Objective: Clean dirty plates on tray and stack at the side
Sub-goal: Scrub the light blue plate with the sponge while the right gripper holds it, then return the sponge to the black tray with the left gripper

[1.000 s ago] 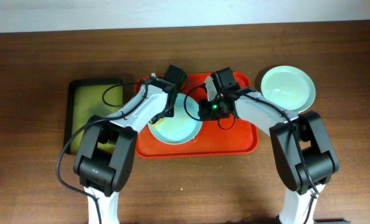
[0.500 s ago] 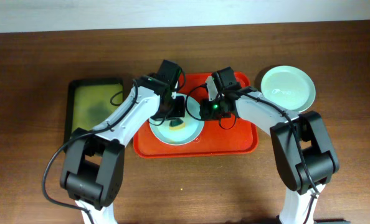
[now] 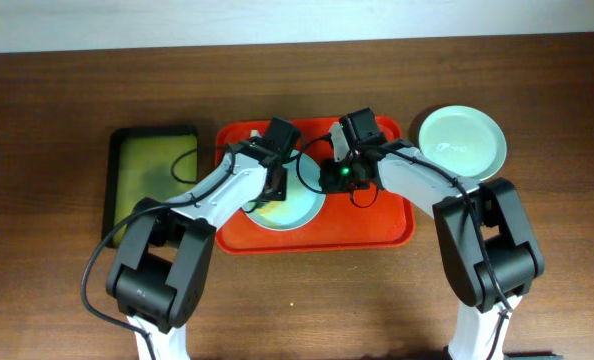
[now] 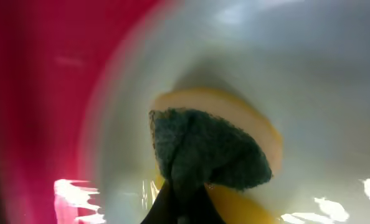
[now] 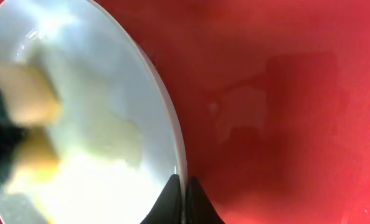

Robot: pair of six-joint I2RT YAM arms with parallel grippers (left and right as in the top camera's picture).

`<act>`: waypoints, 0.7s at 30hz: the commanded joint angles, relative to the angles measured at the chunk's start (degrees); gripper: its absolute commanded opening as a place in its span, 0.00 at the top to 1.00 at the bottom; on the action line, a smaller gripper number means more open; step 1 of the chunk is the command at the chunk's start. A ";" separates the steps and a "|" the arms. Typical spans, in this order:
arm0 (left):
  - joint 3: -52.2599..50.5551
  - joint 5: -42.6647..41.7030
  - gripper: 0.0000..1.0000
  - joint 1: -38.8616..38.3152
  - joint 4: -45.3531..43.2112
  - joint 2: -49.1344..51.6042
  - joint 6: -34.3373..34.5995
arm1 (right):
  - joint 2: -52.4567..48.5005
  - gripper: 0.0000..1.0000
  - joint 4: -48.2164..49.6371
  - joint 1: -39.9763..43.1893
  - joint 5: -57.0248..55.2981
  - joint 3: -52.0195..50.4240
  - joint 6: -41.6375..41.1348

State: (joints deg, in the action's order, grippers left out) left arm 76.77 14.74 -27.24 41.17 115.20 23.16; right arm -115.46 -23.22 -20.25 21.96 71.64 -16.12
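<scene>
Plate being washed lies in the red tray, pinched at its rim by the right gripper, whose fingers are closed on the edge. Across from it, the left gripper is clamped on a yellow sponge, its yellow face pressed to the plate just ahead of the fingertips. Scrubbing looks to be the step in hand. The next move calls for sweeping the sponge over the rest while the right gripper steadies, then carrying the plate to the mint plate well beyond that gripper.
</scene>
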 commanded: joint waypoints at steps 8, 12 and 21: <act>3.52 16.74 1.00 1.90 1.99 -0.63 1.90 | 0.07 0.96 0.50 0.37 0.15 0.68 1.22; 4.66 7.37 1.00 3.13 1.92 -6.69 1.97 | 0.11 0.96 1.29 0.37 0.15 0.72 1.36; 4.39 -8.07 1.00 20.83 8.63 -13.27 2.03 | 1.38 0.96 -3.89 0.37 0.09 5.79 3.78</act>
State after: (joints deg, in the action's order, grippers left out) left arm 80.90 10.98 -11.73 47.24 102.26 24.67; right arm -115.46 -25.61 -20.23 22.70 74.02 -13.34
